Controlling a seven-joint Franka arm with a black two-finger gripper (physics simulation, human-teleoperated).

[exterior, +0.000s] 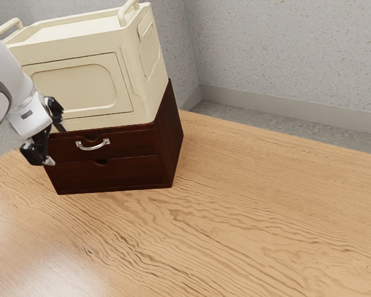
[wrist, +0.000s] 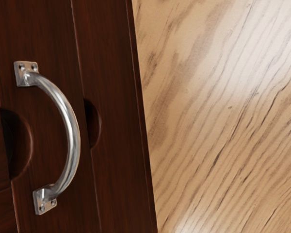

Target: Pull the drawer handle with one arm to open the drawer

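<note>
Wrist view: handle screws [wrist: 43,208]; exterior: spread gripper [exterior: 56,145]

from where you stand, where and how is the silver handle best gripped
Probably mid-bar on the handle, the end effector coming head-on to the upper drawer's front, fingers above and below: the bar bows outward between two end mounts.

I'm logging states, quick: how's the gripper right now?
Gripper: open, jaws well apart, holding nothing; the silver handle isn't between them.
</note>
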